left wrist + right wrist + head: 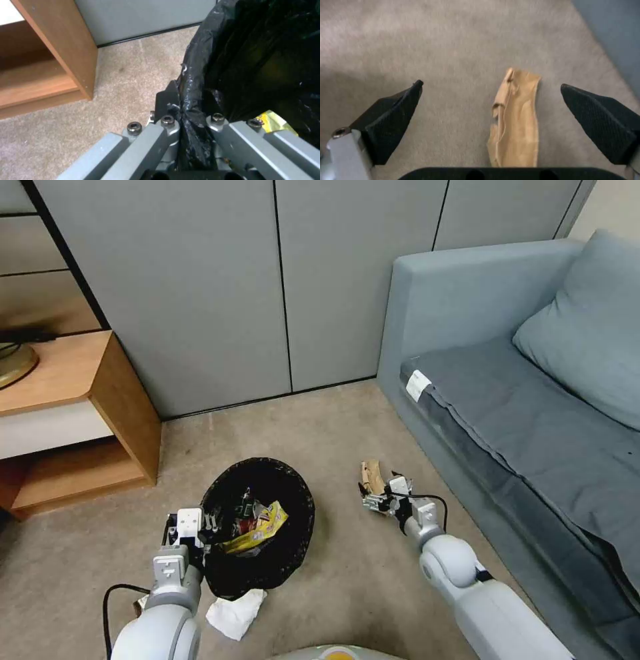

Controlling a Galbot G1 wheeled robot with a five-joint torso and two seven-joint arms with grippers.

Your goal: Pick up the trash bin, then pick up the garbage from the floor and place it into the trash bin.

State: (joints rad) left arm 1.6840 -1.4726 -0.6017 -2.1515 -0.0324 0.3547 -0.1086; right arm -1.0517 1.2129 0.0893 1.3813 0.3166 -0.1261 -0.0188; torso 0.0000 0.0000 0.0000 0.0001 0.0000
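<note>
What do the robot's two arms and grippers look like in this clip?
Both arms are rounded light-grey and white shells with ball-like joints. The left gripper has a white block housing, grey metal linkage bars with black hex bolts, and a black cable looping beside the forearm. The right gripper has black textured wedge-shaped fingertips.

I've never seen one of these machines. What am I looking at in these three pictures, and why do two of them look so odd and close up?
It is a wheeled robot with two arms, each ending in a two-fingered gripper. The wide picture comes from a camera on its head, looking down at a carpeted floor beside a sofa and a wooden side table. The close-ups come from cameras on its wrists.

The left gripper is pinched shut on the rim of the trash bin, which already holds snack wrappers. The right gripper is open, its fingers either side of a brown paper bag lying on the carpet. A white paper wad lies on the floor beside the bin.
</note>
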